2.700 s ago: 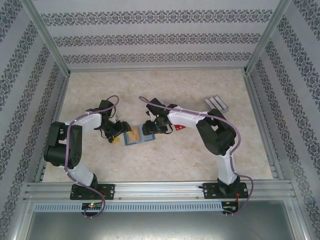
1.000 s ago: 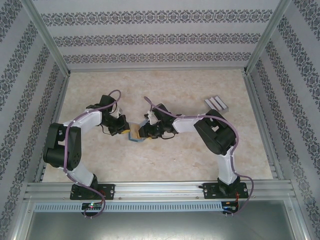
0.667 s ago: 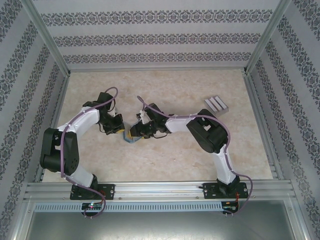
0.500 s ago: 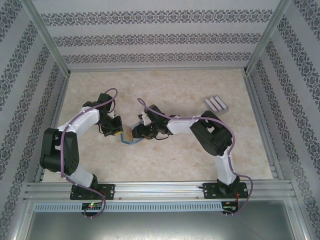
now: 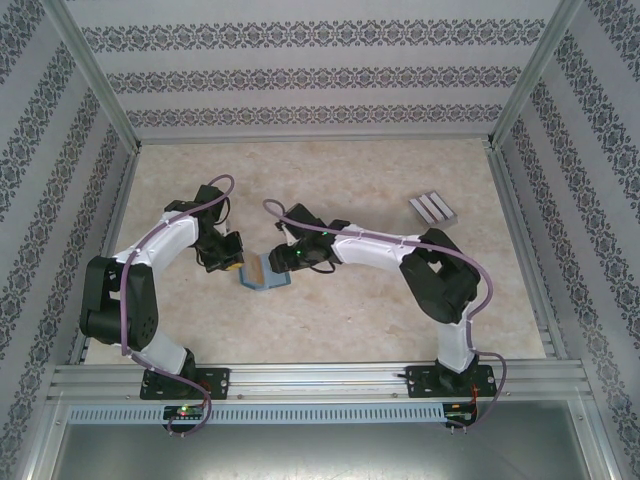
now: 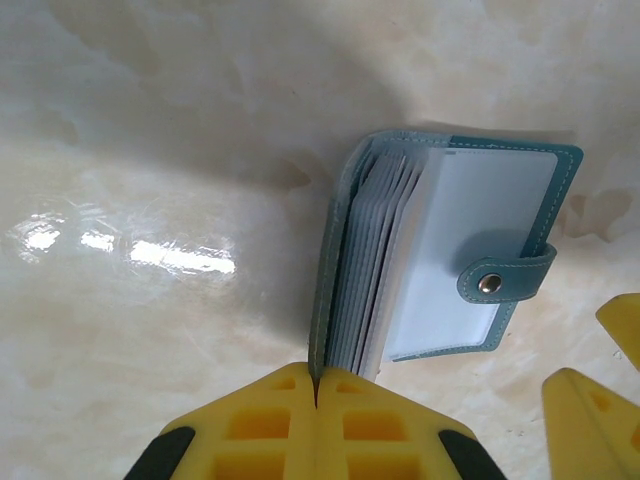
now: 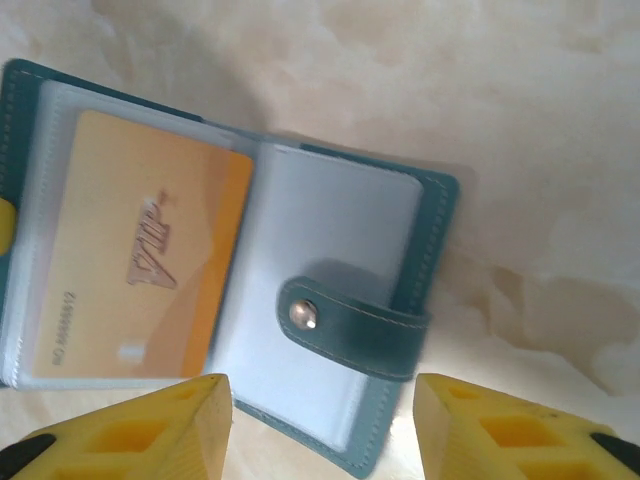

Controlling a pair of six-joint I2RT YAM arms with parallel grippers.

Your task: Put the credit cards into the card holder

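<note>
The card holder (image 5: 266,273) lies opened on the desk (image 5: 350,320), left of centre in the overhead view and between the two arms. The left end effector (image 6: 315,388) has its yellow fingers pressed together on the thin teal edge of the holder's cover at the bottom of the left wrist view, pinning that flap while the stack of clear sleeves (image 6: 375,260) fans upward from it. The right end effector (image 7: 318,392) hangs just above the holder with its fingers apart and nothing between them; the snap tab (image 7: 350,325) sits unfastened in the gap below it. In the right wrist view an orange card (image 7: 140,260) printed "VIP" rests inside the sleeve at the left of the frame, squarely within the pocket's outline, so at least one card looks to be stowed. No loose card can be made out on the desk in the overhead view, though the arms cover part of it, so whether more cards remain cannot be told. A grey ribbed block (image 5: 433,208) stands well apart at the upper right. What seems left is to confirm the card is fully seated, let go of the cover, put any remaining card into the holder, and perhaps close the flap.
</note>
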